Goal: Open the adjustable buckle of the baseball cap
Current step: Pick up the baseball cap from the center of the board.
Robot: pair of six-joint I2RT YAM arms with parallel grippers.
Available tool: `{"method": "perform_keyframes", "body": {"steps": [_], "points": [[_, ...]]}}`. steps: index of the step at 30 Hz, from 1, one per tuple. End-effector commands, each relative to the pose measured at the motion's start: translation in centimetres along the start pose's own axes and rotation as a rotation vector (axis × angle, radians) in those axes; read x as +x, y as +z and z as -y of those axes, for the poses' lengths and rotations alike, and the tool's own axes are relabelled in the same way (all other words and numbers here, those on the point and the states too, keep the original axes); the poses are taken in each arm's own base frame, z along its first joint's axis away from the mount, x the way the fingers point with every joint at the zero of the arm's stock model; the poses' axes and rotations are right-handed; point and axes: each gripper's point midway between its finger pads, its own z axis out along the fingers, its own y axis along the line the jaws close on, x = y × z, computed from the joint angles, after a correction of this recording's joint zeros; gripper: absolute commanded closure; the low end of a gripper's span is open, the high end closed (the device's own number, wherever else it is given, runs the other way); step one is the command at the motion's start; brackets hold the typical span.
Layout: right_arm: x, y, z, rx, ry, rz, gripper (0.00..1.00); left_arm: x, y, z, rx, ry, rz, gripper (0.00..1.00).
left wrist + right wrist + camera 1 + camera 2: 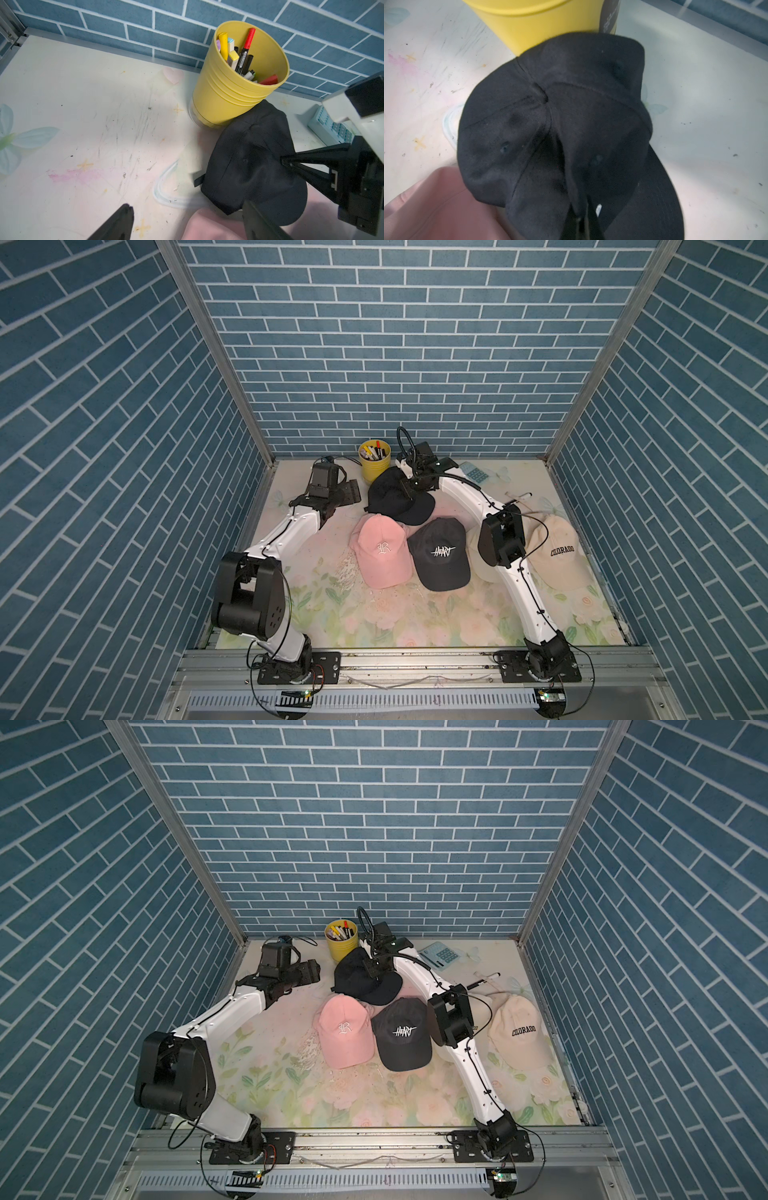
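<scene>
On the far half of the table, the black cap (388,495) lies at the middle, crown up, its far side against the yellow cup (374,472) and its brim pointing near and right. The right gripper (579,217) has its jaws together, clamped on a raised fold of the cap's crown fabric, as both wrist views show (282,161). A short strap end (198,180) sticks out at the cap's left edge; the buckle cannot be made out.

The left gripper (353,491) hangs just left of the cap, jaws wide apart and holding nothing; in its own wrist view the 2 fingers (122,220) frame bare table and an edge of pink fabric.

The cup holds pens (245,49). Just near of the black cap lie 2 more caps side by side, a pink cap (382,551) on the left and a dark HEART cap (440,556) on the right; the black brim reaches the HEART cap's far edge. Farther right, past the right arm, sits a beige COLORADO cap (555,551). A calculator (442,955) lies at the far right, with a marker (484,981) just near of it.
</scene>
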Motion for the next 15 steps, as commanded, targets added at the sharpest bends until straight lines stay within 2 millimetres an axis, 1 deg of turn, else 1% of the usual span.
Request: {"method": "perform_keyframes", "body": {"steps": [1, 3, 7, 10, 13, 15], "points": [[-0.6, -1.8, -1.1, -0.022, -0.055, 0.004, 1.00, -1.1, -0.4, 0.8, 0.052, 0.044, 0.026, 0.13], [-1.7, -3.7, -1.8, -0.032, -0.079, 0.036, 1.00, -1.7, -0.7, 1.5, 0.083, 0.075, 0.046, 0.13], [-3.9, -8.4, -2.8, -0.049, -0.118, 0.119, 1.00, -3.6, -1.8, 2.9, 0.138, 0.178, 0.119, 0.14], [-5.2, -11.9, -3.5, -0.087, -0.146, 0.176, 1.00, -4.8, -2.8, 2.9, 0.130, 0.210, 0.203, 0.14], [-6.3, -14.6, -3.4, -0.101, -0.145, 0.223, 1.00, -5.7, -3.9, 2.7, 0.127, 0.229, 0.279, 0.14], [-7.1, -16.0, -2.7, -0.098, -0.118, 0.247, 1.00, -6.1, -4.7, 2.9, 0.140, 0.232, 0.314, 0.14]]}}
